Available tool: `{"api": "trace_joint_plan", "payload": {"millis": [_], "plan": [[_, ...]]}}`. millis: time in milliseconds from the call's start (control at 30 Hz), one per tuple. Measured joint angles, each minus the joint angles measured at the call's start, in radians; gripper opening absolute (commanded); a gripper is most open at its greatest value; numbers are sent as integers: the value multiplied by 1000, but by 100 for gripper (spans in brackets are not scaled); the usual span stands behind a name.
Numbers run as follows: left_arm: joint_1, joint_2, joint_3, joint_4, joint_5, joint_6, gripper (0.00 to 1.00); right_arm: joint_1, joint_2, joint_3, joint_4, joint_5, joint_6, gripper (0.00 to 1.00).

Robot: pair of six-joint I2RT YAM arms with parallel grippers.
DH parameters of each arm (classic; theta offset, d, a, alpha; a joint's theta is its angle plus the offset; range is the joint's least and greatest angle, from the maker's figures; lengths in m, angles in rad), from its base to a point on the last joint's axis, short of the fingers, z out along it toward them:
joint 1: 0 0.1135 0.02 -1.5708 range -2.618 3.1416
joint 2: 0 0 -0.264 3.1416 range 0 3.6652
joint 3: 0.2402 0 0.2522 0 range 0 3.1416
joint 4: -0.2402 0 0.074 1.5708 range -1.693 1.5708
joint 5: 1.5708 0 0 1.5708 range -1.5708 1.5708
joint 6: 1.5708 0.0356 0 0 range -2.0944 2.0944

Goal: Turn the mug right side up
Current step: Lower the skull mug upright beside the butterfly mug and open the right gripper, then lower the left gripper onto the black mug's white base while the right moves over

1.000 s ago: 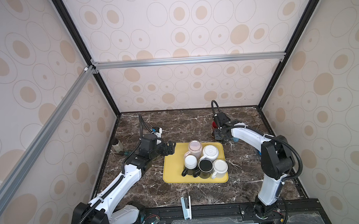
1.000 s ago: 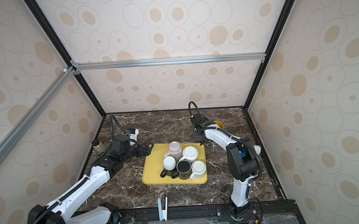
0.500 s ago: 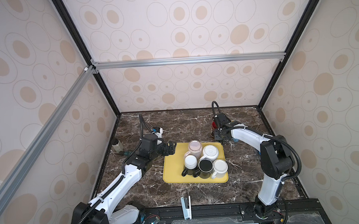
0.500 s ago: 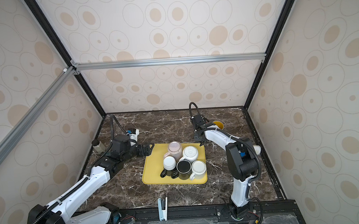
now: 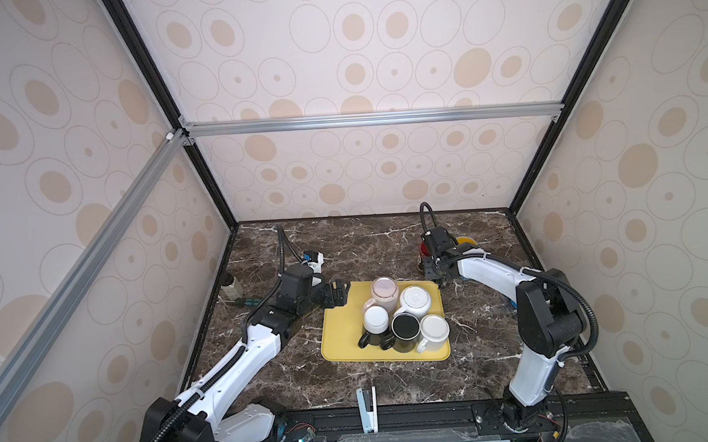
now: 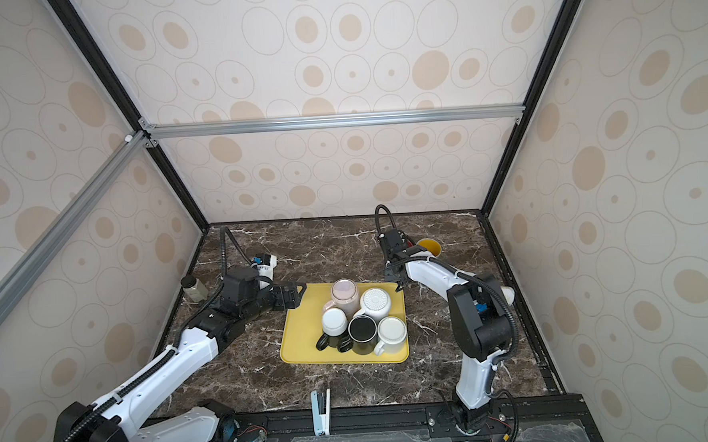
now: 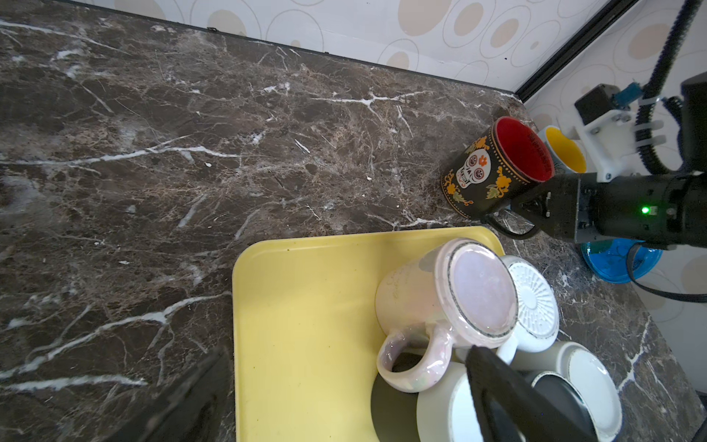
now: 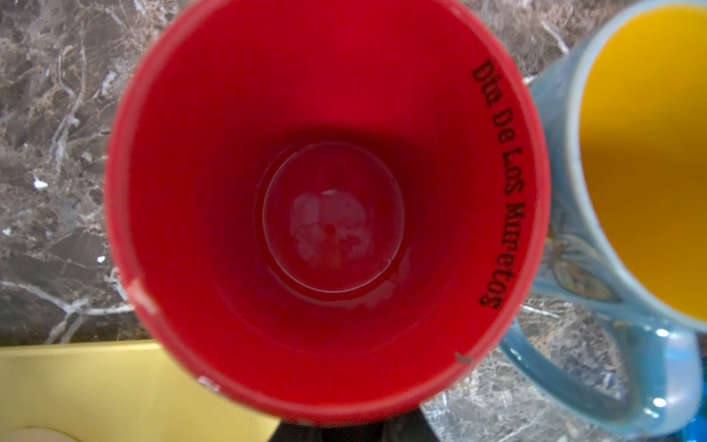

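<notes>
A black skull mug with a red inside stands right side up on the marble at the back right; in both top views only a red sliver shows behind the arm. My right gripper sits low at its handle side, and its jaws are hidden under the rim in the right wrist view. My left gripper is open over the yellow tray's left edge, beside an upside-down pink mug.
The tray holds several mugs, most bottom up. A blue mug with a yellow inside stands just to the skull mug's right. A blue disc, a small jar and a white clip lie around.
</notes>
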Motion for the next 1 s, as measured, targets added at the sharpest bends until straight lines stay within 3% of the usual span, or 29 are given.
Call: {"api": "trace_joint_plan", "payload": {"millis": [233, 367, 600, 700, 800, 1000], "plan": [[-13, 1, 0, -11, -27, -1, 100, 0, -30, 0, 3, -2, -5, 40], [-18, 7, 11, -53, -104, -2, 100, 0, -66, 0, -3, -3, -5, 41], [-18, -36, -8, -15, -189, -2, 100, 18, -250, -25, -38, 37, -24, 41], [-17, -90, -28, -3, -200, -24, 100, 71, -372, -86, -32, 54, -53, 40], [-17, -47, 32, -41, -156, -37, 100, 164, -457, -123, -35, 62, -77, 40], [-95, 2, 57, -101, -56, -30, 95, 340, -491, -121, -120, 72, -64, 38]]}}
